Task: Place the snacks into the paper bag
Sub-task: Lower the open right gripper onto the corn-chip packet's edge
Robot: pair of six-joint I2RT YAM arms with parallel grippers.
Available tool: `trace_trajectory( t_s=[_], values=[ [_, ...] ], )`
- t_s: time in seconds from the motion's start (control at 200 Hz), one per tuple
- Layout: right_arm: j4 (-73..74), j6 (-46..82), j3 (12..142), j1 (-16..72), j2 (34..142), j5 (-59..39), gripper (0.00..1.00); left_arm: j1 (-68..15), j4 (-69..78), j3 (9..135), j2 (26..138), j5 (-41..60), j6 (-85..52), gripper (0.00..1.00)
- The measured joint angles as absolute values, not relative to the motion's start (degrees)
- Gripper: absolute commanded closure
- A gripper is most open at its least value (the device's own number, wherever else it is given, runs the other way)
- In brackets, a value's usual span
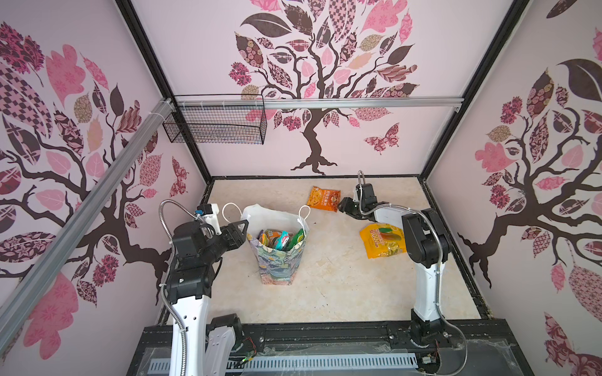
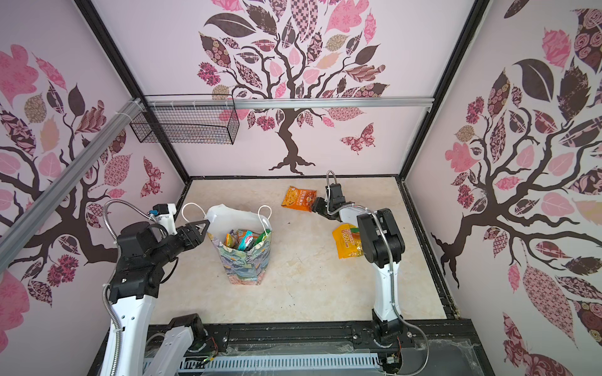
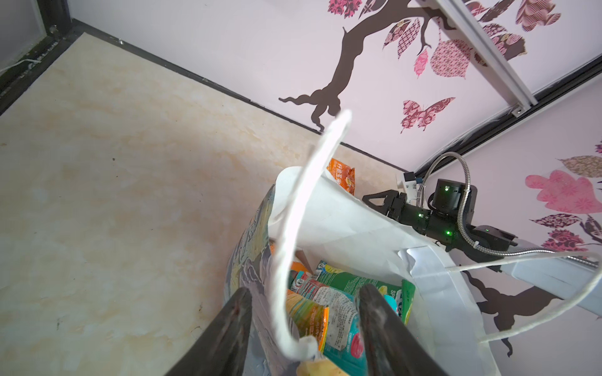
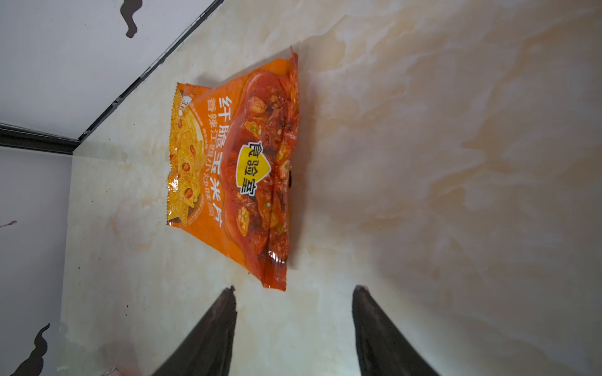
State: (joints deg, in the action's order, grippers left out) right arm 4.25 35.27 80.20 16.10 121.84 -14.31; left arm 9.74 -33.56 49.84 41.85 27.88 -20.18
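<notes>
Black fingers of the right gripper (image 4: 294, 289) stand apart, empty — the orange packet (image 4: 234, 169) lies flat just left of them at the table's (image 1: 342, 286) far side, long axis pointing roughly at the jaws. The right arm is nearer. The left gripper (image 3: 304, 288), likewise parted, straddles the one bag's (image 1: 280, 260) left rim. Loose packets: two — one orange, one yellow packet (image 1: 382, 241). More sit inside, uncounted.
</notes>
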Motion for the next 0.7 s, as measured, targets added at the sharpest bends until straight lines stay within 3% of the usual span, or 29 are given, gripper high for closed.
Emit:
trace_trajectory(
  t_s=[0.24, 0.7],
  values=[
    [6.8, 37.2, 84.0, 16.1, 124.7, -16.0, 0.41, 5.2, -36.2, 51.5, 42.7, 23.2, -18.2, 0.41],
    [6.8, 40.9, 87.9, 16.1, 129.2, -17.8, 0.43, 4.9, -36.9, 51.5, 41.2, 19.8, -18.2, 0.41]
  ],
)
